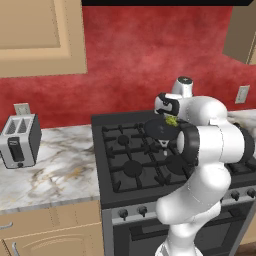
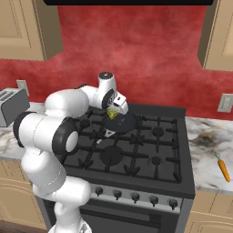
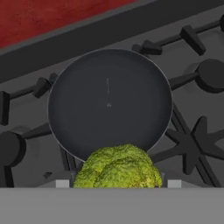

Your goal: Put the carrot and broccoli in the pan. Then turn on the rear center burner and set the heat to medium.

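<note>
The broccoli point(image 3: 120, 168) was held in the jaws of the gripper point(image 2: 110, 113), which were closed on it, and it was carried above the pan point(image 3: 109, 103), over the near part of its rim as seen in the hand view. The same floret was seen as a small yellow-green lump at the end of the arm in the left base view point(image 1: 171, 120) and in the right base view point(image 2: 111, 113). The pan was set on the stove point(image 2: 132, 145) over a burner at the back of the cooktop, near the middle, and its dark inside was bare. The pan's short handle was seen in the right base view to point toward the front of the stove. The carrot point(image 2: 222, 167) lay on the marble worktop point(image 2: 210, 157) to the right of the stove, well apart from the pan, its green tip turned toward the wall. A row of knobs point(image 2: 135, 196) ran along the stove's front panel. A toaster point(image 1: 19, 140) stood on the worktop to the left of the stove, beneath a wall socket point(image 1: 21, 108).
</note>
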### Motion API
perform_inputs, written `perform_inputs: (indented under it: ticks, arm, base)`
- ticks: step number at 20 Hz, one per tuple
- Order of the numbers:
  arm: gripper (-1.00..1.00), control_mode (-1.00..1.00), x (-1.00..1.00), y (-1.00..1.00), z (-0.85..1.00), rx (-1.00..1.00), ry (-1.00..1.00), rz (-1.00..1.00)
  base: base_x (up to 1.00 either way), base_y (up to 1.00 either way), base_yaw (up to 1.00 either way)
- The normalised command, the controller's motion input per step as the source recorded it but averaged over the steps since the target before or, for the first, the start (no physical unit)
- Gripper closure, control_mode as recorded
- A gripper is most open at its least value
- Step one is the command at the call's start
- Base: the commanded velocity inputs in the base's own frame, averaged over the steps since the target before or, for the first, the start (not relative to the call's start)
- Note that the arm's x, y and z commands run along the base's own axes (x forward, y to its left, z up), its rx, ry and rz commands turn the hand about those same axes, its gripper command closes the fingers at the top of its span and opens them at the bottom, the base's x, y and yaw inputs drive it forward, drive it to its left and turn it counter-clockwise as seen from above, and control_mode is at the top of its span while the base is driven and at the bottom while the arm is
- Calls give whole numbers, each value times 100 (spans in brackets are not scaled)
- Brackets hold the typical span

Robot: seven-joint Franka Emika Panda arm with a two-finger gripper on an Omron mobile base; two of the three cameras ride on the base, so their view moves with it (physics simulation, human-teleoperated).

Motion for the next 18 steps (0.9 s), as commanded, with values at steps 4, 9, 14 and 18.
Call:
perform_inputs:
  ticks: [4, 9, 14, 18]
  arm:
    - [100, -100, 10, 0, -16, 0, 0, 0]
    - [100, -100, 1, -6, -39, 0, 0, 0]
    - [100, -100, 5, -6, -35, 0, 0, 0]
    - [100, -100, 19, 0, -22, 0, 0, 0]
  base:
    - [0, 0, 0]
    - [0, 0, 0]
    - [0, 0, 0]
    - [0, 0, 0]
